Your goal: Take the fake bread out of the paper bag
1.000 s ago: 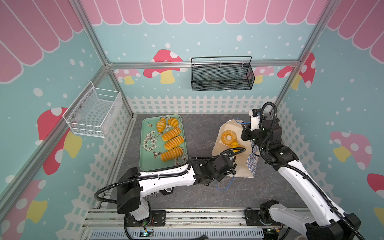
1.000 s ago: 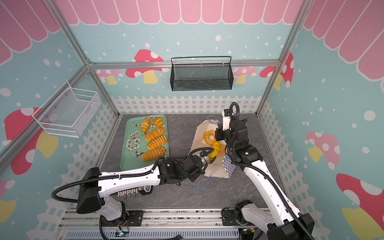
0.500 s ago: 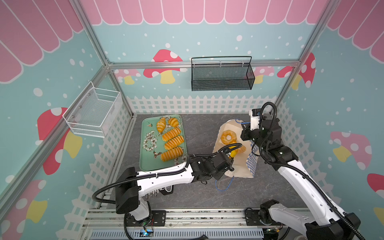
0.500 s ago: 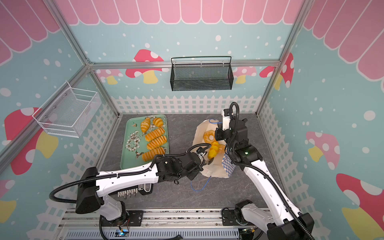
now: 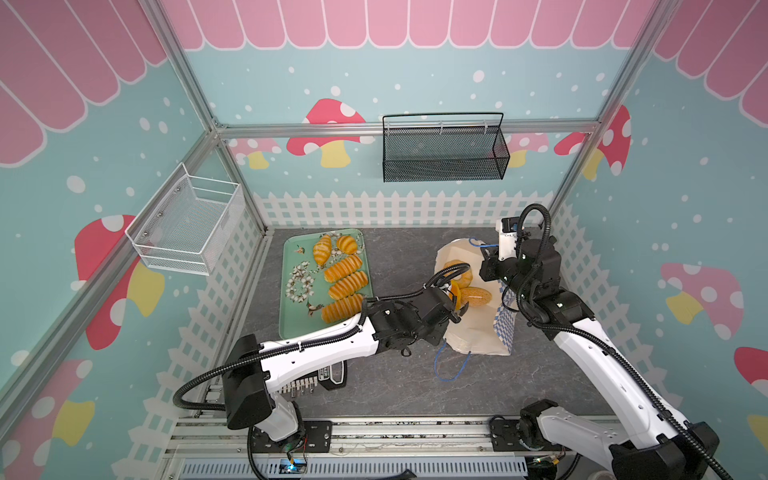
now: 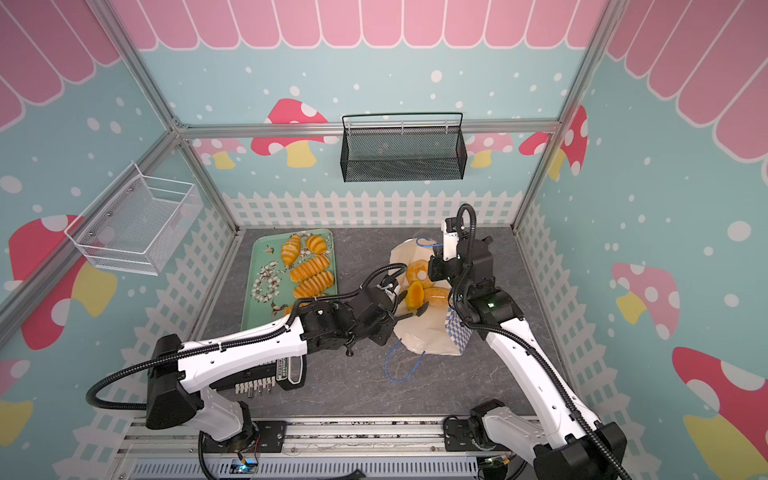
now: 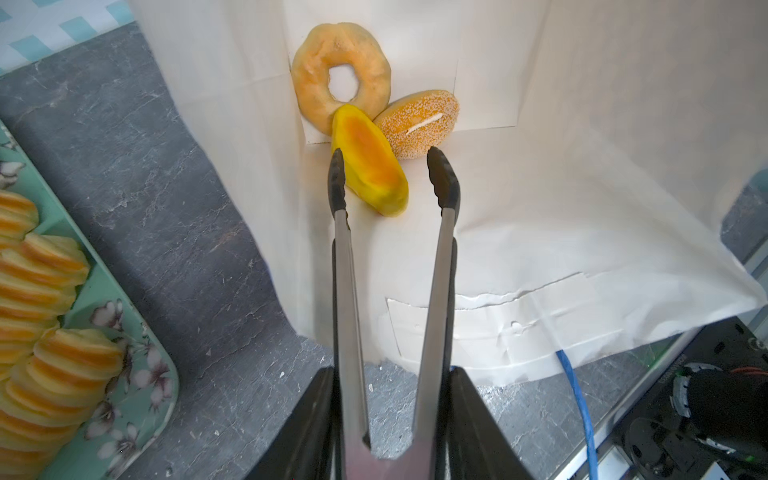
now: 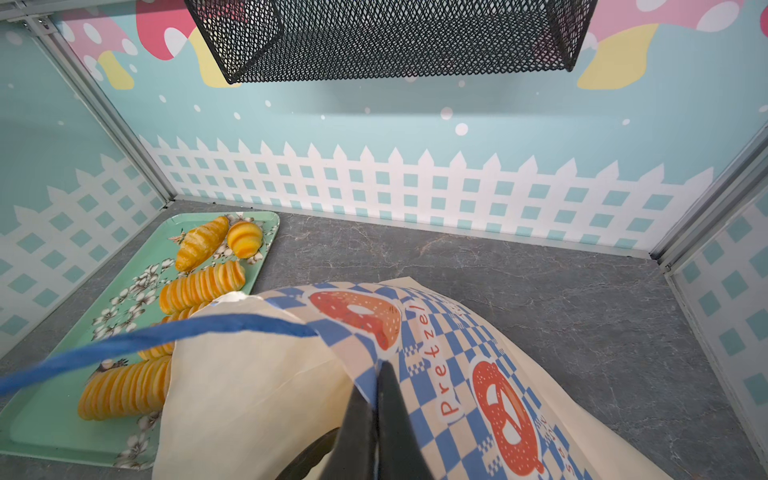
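The paper bag (image 5: pixel 478 336) (image 6: pixel 432 336) lies on its side, mouth toward the left arm. Inside it lie three pieces of fake bread: a ring doughnut (image 7: pixel 340 79), a seeded bagel (image 7: pixel 419 124) and a smooth yellow-orange loaf (image 7: pixel 370 160) (image 5: pixel 457 293). My left gripper (image 7: pixel 392 374) (image 5: pixel 446 309), part open, holds metal tongs (image 7: pixel 432 291). The tongs' black tips stand apart on either side of the loaf, one against its side. My right gripper (image 8: pixel 376 374) (image 5: pixel 488 266) is shut on the bag's checkered upper edge (image 8: pixel 415 332), holding it up.
A green flowered tray (image 5: pixel 291 299) left of the bag carries several ribbed loaves (image 5: pixel 343 286) and croissants. One blue cord handle (image 5: pixel 451 370) trails on the grey floor by the bag's mouth. A black mesh basket (image 5: pixel 442 153) and a white wire basket (image 5: pixel 187 226) hang on the walls.
The left arm has shifted slightly at the bag's mouth and the tongs' tips have spread a little around the yellow loaf. The right gripper has kept still on the bag.
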